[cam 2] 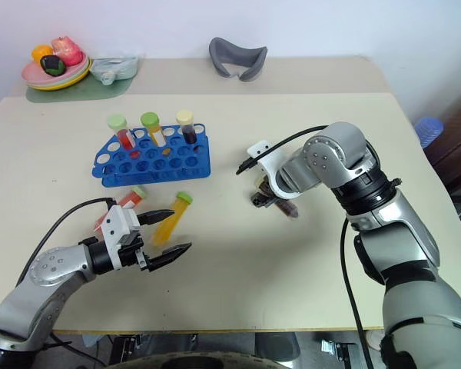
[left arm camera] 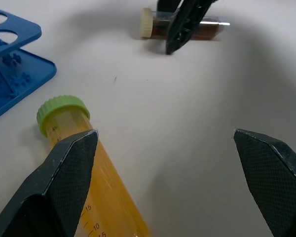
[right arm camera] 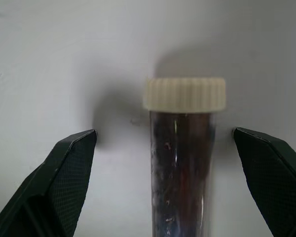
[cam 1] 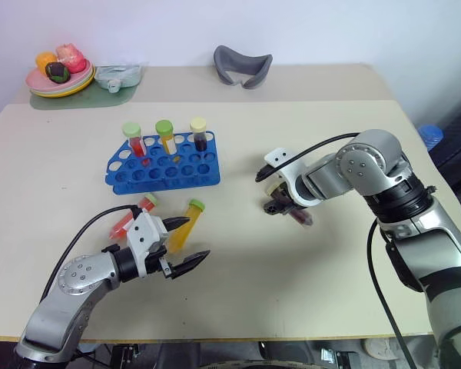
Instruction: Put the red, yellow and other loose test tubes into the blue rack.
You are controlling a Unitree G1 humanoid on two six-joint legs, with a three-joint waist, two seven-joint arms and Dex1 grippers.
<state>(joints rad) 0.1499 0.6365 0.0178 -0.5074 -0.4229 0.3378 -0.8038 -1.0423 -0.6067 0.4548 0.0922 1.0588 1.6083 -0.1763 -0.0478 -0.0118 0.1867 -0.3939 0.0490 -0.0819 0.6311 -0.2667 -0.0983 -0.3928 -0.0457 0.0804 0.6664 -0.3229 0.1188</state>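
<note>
So the right gripper (right arm camera: 163, 143) sits right of centre in the head view, pointed down over the dark tube (right arm camera: 181, 163) lying on the table (cam 1: 307, 292) — fingers spread wide either side of it, nothing gripped yet. Looks like the pickup step for that one. Next it needs to drop a touch and pinch the tube body below the cream cap. The left gripper (cam 1: 186, 244) at lower left is wide open and empty too, with the yellow tube (cam 1: 184, 223) and red tube (cam 1: 131, 217) loose beside it — the blue rack (cam 1: 163, 163), upper left of centre, already holds three.
</note>
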